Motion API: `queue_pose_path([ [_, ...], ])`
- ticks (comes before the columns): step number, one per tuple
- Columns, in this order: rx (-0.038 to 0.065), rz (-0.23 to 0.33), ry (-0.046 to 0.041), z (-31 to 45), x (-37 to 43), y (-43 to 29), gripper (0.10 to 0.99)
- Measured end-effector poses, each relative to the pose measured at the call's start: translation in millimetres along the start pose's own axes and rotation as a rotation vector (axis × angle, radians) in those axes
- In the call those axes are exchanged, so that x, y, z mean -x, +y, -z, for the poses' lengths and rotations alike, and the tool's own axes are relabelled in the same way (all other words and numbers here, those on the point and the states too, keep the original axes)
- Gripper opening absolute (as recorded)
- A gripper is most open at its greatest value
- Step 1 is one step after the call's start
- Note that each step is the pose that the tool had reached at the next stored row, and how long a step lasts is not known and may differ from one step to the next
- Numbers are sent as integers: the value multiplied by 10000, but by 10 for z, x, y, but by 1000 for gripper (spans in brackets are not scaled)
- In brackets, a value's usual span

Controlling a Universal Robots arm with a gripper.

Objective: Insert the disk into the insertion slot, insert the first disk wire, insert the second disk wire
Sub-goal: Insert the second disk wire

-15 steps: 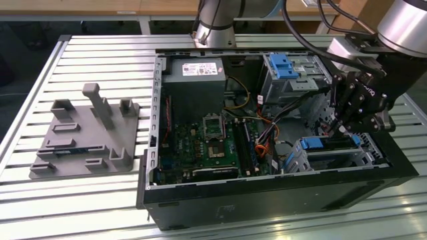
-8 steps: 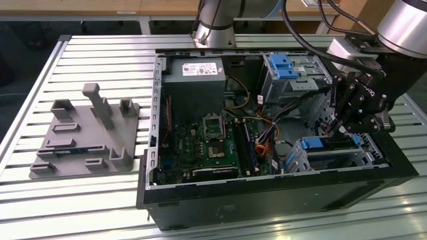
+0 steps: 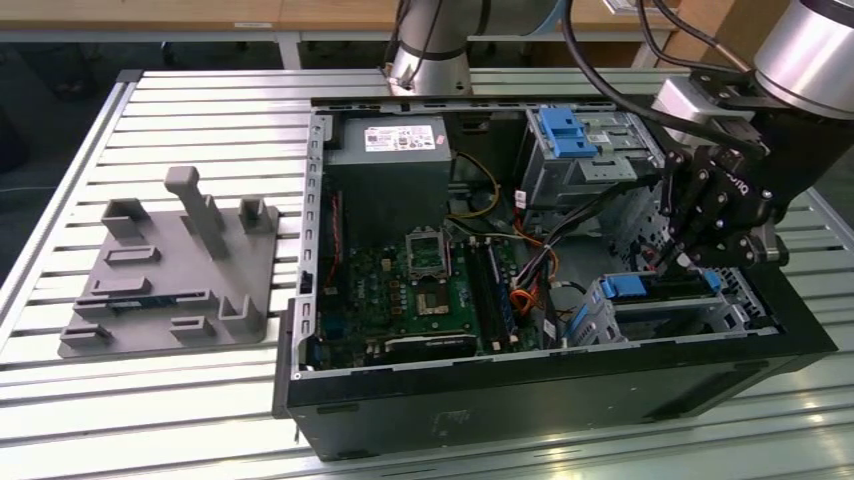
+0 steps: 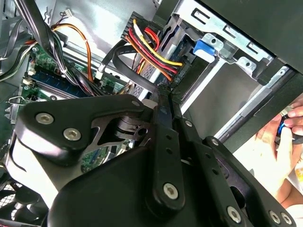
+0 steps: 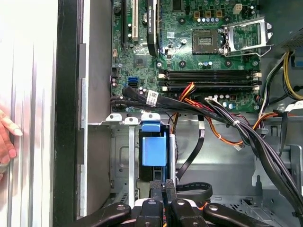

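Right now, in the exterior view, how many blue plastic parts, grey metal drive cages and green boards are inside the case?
Blue plastic parts: 2 (latch, disk carrier)
Grey metal drive cages: 2 (taller bay, insertion slot)
Green motherboard: 1
Total: 5

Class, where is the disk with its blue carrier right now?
In the exterior view, the disk sits in the insertion slot at the case's right, just below the tool.
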State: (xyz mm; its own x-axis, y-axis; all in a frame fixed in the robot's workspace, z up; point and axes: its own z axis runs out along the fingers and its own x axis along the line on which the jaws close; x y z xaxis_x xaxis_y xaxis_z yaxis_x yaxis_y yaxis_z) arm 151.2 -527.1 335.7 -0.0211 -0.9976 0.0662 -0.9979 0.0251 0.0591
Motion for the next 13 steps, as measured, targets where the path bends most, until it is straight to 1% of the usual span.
queue_pose_path([
  [13, 9, -136, -7, -31, -5, -15, 145],
])
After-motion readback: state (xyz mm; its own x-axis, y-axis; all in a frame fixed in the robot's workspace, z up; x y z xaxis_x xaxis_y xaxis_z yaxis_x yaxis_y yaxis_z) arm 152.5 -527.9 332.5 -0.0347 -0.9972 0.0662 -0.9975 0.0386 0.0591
